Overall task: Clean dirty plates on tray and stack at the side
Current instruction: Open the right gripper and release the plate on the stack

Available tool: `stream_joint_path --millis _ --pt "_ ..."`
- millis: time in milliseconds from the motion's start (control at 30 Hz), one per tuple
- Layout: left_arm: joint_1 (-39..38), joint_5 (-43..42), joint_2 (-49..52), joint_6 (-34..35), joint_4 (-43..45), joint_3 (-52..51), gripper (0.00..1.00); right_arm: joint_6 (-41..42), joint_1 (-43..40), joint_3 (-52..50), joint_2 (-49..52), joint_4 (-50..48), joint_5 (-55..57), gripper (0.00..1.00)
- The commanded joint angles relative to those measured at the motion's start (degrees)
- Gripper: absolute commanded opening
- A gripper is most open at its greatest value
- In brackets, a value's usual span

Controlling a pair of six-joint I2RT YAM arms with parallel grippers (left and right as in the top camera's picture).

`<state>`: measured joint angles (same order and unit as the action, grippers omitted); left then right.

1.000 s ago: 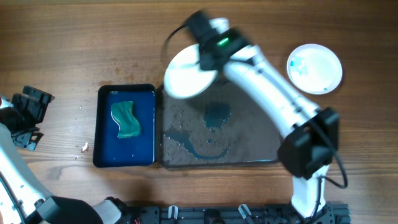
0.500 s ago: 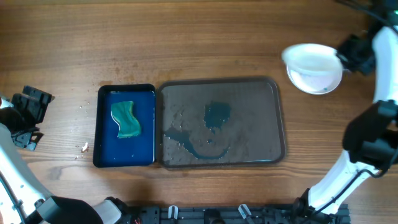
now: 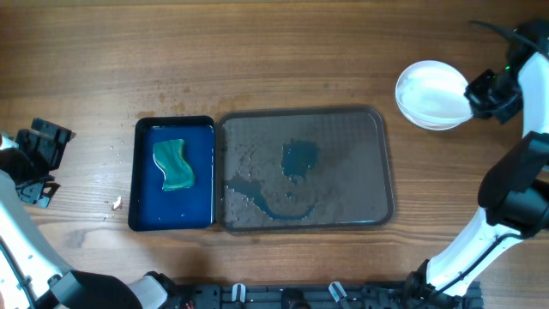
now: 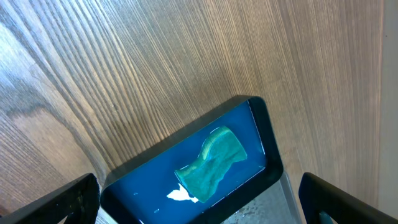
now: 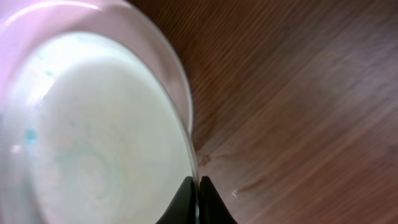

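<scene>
The dark tray (image 3: pixel 377 163) lies mid-table with no plate on it, only blue puddles and water drops. A white plate (image 3: pixel 431 93) sits over the plate stack on the wood at the far right. My right gripper (image 3: pixel 474 93) is shut on that plate's right rim. In the right wrist view the plate (image 5: pixel 93 124) fills the left side, its rim pinched between my right gripper's fingertips (image 5: pixel 198 190); faint blue specks mark it. My left gripper (image 3: pixel 39 163) is open and empty at the far left; its fingertips (image 4: pixel 199 199) frame the view.
A deep-blue tray (image 3: pixel 206 172) with a green sponge (image 3: pixel 174 165) touches the dark tray's left side; the blue tray (image 4: pixel 267 162) and sponge (image 4: pixel 211 163) also show in the left wrist view. Small crumbs (image 3: pixel 117 203) lie left of it.
My right arm carried a plate from the tray's upper left across to the far right and brought it down onto the plate there. The left arm has not moved.
</scene>
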<state>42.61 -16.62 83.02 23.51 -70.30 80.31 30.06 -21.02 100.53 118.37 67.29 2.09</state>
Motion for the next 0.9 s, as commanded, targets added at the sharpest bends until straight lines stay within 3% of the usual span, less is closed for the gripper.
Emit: stream_joint_path --millis 0,67,167,233,333,433,633,867 --pt "0.44 -0.28 -0.52 0.76 0.04 1.09 1.00 2.19 0.87 -3.04 -1.05 -2.78 -1.14 0.04" --pt "0.44 -0.28 -0.52 0.76 0.04 1.09 1.00 2.29 0.87 -3.43 -0.94 -3.96 -1.11 0.05" --pt "0.44 -0.28 -0.52 0.76 0.04 1.09 1.00 1.49 0.92 -3.43 -0.94 -6.29 -1.09 0.17" --pt "0.44 -0.28 -0.52 0.76 0.04 1.09 1.00 1.36 0.92 -3.43 -0.94 -7.78 -0.44 0.37" --pt "0.44 -0.28 -0.52 0.76 0.04 1.09 1.00 -0.59 0.92 -3.43 -0.94 -9.88 -0.59 0.48" --pt "0.44 -0.28 -0.52 0.76 0.04 1.09 1.00 -8.94 0.92 -3.37 -0.96 -12.24 -5.66 0.60" --pt "0.44 -0.28 -0.52 0.76 0.07 1.09 1.00 -17.16 1.92 -2.49 -5.77 -12.66 -8.66 0.58" --pt "0.44 -0.28 -0.52 0.76 0.04 1.09 1.00 -26.40 8.44 -2.49 -23.82 -14.80 -12.50 0.48"
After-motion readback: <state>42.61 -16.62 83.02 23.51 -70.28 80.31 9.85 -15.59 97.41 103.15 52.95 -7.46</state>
